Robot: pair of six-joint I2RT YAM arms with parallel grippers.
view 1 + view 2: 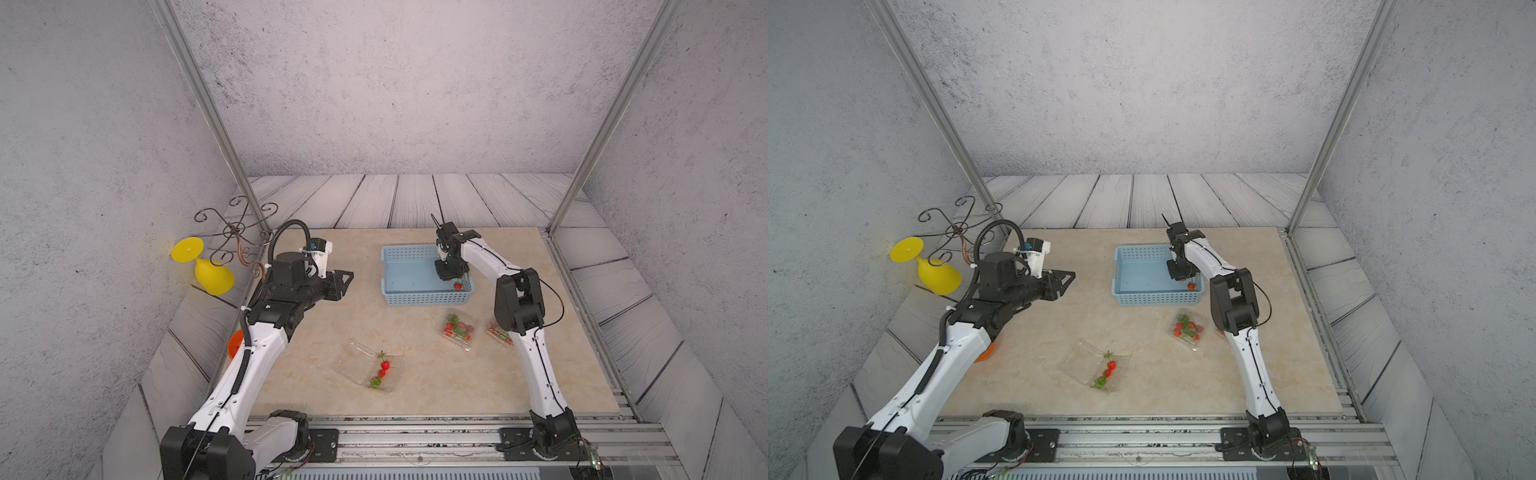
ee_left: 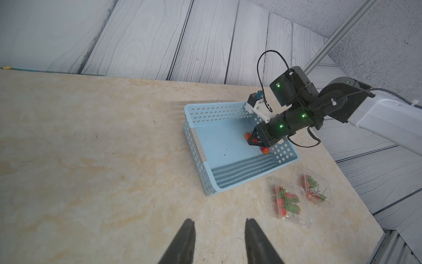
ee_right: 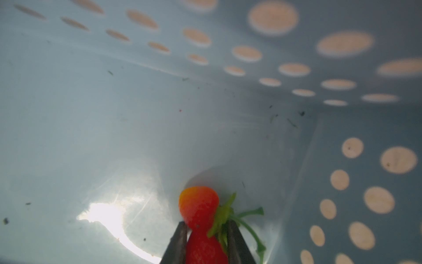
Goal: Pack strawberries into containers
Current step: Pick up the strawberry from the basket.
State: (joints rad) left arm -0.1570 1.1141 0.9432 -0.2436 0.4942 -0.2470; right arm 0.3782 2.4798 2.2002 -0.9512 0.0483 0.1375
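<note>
1. A full container [image 1: 458,330] and a second full container [image 1: 498,332] sit just on the robot's side of the blue basket [image 1: 409,253]. Both look lidded, so I'd call them done.
2. The open container [image 1: 365,365] lies farther from the basket, toward the robot, with only a few berries inside.
3. The right gripper [image 3: 206,225] is down in the basket's right part. Its jaws have narrowed onto a strawberry [image 3: 205,249] and seem to press both sides. A loose berry [image 3: 198,203] lies just past the tips.
4. The left gripper [image 2: 219,222] hovers left of the basket, partly open and empty.
5. I'd say it's nearly finished: the last basket berries still have to go into the open container.
</note>
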